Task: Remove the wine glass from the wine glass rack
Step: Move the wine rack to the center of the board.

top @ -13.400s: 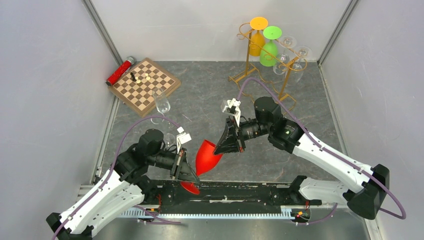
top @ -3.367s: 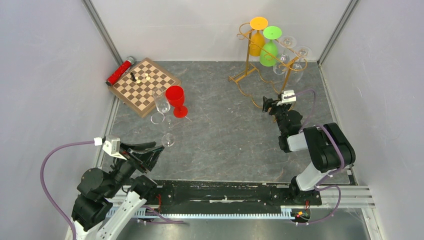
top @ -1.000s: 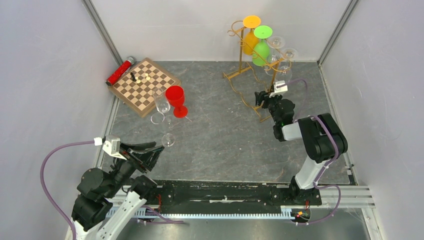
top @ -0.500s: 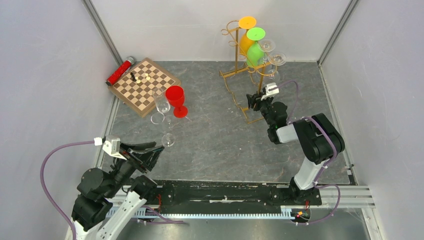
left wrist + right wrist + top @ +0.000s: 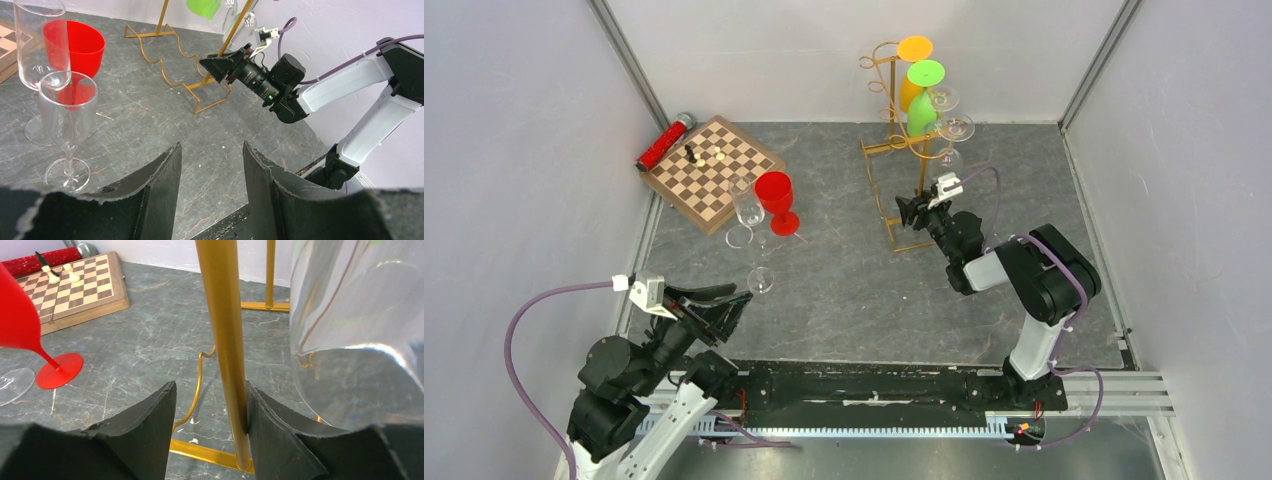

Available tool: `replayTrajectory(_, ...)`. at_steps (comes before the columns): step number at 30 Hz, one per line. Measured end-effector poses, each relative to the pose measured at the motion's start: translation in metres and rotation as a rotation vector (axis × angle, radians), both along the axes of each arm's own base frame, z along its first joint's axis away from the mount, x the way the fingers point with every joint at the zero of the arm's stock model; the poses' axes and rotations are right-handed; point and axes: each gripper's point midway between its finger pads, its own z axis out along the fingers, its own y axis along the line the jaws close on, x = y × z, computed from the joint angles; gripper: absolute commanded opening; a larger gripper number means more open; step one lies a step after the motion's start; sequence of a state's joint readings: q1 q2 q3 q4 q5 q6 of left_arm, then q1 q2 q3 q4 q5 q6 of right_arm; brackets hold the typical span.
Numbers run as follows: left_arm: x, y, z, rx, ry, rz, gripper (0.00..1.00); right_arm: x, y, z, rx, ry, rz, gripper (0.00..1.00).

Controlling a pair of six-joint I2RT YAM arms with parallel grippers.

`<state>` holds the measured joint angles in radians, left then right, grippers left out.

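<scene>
**Right claw** [image 5: 210, 402]: standing partly spread around the upright gold post of the wine glass rack [image 5: 222, 315]. The post is resting against the inner face of one finger, and a gap is showing on the other side. The claw is therefore bracketing the post, not pinching it, and is carrying nothing.

**Left claw** [image 5: 212, 155]: hovering high near its own base, well apart from the rack. Its fingers are spread and are holding nothing.

**Wine glass rack:** standing toward the far right of the table [image 5: 844, 290].

**Hanging stock:**
- An orange glass [image 5: 913, 60] and a green glass [image 5: 921, 100] are hanging upside down from the upper hooks.
- A clear wine glass [image 5: 350, 340] is hanging just beside the right claw, its bowl filling the right of the wrist view. No finger is visibly touching it.

**Standing stock:** a red goblet [image 5: 774, 195] and two clear glasses [image 5: 747, 210] are standing near the chessboard [image 5: 714, 165].

**Step in hand (judged):** the right claw is pushing the rack to the left by its post and is not yet taking a glass, since it is sitting on the frame rather than on glassware.

**Next move (judged):**
- The claw is staying at the post and shifting the rack further left.
- It is then needing to close softly on the clear glass and slide the foot out along its hook before lowering.
- The light wire stand is shifting as it is pushed.
</scene>
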<state>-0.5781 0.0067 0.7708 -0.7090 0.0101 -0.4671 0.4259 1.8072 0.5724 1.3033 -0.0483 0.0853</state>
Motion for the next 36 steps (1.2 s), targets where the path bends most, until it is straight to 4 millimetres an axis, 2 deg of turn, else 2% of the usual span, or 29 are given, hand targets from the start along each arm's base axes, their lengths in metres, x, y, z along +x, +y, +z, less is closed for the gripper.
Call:
replayTrajectory(6,0.000,0.000,0.000,0.000,0.001,0.000,0.55,-0.004,0.020,-0.003,0.010,0.000,0.070,0.51)
replayTrajectory(19,0.000,0.000,0.000,0.000,0.000,0.000,0.55,-0.022,0.050,-0.001,0.048,0.000,0.200,0.47)
replayTrajectory(24,0.000,0.000,0.000,0.000,0.000,0.000,0.55,-0.036,0.059,-0.001,0.073,-0.003,0.239,0.46)
replayTrajectory(36,0.000,0.000,0.000,0.000,0.000,0.000,0.55,-0.077,0.099,0.000,0.119,0.015,0.370,0.48)
